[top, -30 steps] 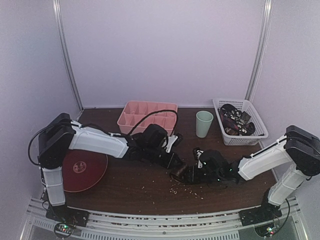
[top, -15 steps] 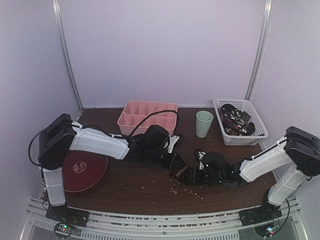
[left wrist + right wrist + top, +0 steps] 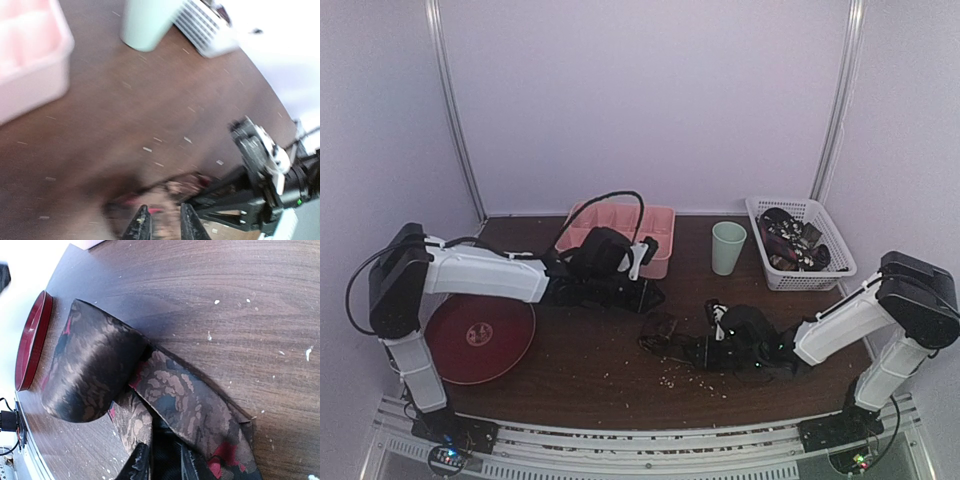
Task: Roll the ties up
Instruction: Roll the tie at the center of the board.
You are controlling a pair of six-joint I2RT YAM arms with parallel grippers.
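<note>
One tie (image 3: 95, 370) half rolled: loose coil at one end, tail flat on table (image 3: 590, 370), on the arms' side of cup (image 3: 728, 247). Right gripper (image 3: 165, 467) pinches the tail. Left gripper (image 3: 162, 227) slightly parted, empty. More ties (image 3: 790, 240) heaped in basket (image 3: 802, 284) right of cup.

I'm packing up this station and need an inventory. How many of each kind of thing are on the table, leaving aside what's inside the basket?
pink divided tray: 1
mint cup: 1
white basket: 1
red plate: 1
patterned tie: 1
Total: 5
</note>
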